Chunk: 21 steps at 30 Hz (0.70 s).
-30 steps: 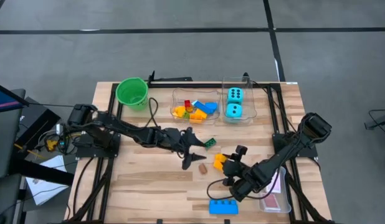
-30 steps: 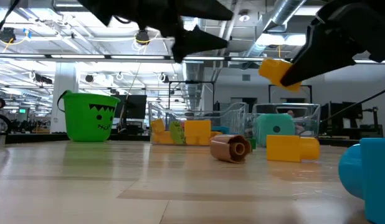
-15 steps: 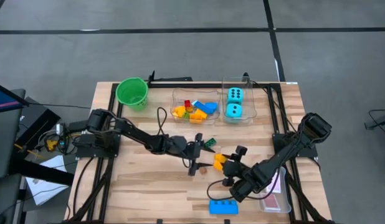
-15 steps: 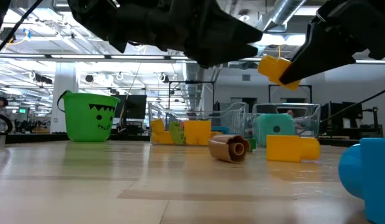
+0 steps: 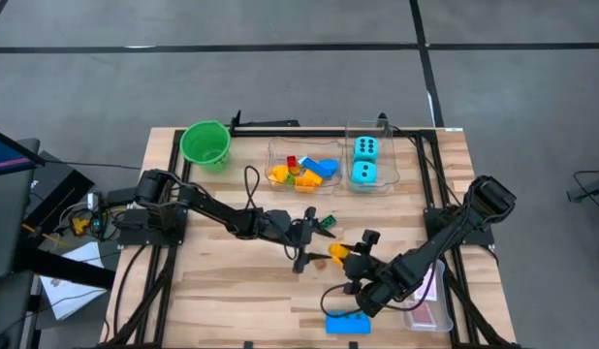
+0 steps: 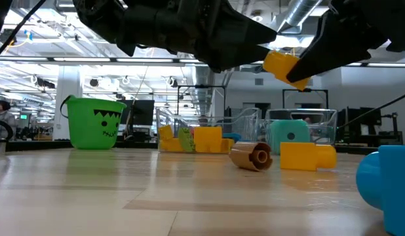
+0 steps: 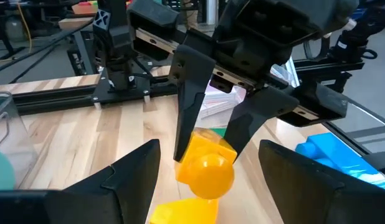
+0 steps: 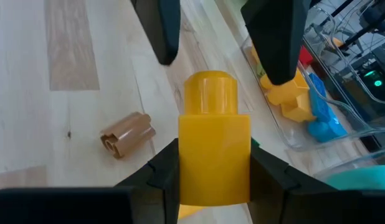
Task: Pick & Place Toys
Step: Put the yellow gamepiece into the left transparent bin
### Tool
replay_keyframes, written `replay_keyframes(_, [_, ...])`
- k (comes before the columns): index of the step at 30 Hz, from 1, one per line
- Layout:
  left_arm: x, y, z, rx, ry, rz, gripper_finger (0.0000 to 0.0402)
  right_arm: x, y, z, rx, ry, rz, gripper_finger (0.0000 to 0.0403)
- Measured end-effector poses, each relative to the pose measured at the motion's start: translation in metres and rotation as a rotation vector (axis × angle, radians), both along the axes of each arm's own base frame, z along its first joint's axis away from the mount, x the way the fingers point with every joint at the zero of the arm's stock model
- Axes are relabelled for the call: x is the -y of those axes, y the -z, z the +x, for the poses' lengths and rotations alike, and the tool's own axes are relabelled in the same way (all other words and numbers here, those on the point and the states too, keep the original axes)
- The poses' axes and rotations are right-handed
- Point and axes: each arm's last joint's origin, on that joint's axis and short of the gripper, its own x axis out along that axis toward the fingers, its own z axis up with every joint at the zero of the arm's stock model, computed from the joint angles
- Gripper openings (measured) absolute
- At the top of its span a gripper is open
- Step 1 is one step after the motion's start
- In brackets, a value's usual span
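Handoff step: your right gripper [image 5: 352, 255] pinches yellow block [image 8: 215, 146], left gripper [image 5: 307, 236] spread nearby; next ease block btwn its fingers.

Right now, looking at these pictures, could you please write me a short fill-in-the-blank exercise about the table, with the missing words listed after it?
1. The right gripper holds a block whose colour is ____.
2. The two dice lie in a clear ____.
3. The left gripper is open and holds ____.
4. The bucket has the colour ____.

Missing words: yellow; tub; nothing; green
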Motion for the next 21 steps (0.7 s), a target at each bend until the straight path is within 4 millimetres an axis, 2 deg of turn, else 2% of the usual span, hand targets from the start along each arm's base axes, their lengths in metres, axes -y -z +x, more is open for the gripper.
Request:
replay_keyframes(12, [0.000,0.000,0.000,-0.003,0.004,0.000,0.0264,-0.006,-0.014,0.007,0.047,0.003,0.027,0.0124])
replay_keyframes(17, [0.000,0.000,0.000,-0.004,0.004,0.000,0.0238,-0.006,-0.014,0.007,0.049,0.004,0.027,0.0124])
replay_keyframes(21, [0.000,0.000,0.000,-0.004,0.008,0.002,0.0202,-0.006,-0.014,0.007,0.050,0.004,0.026,0.0124])
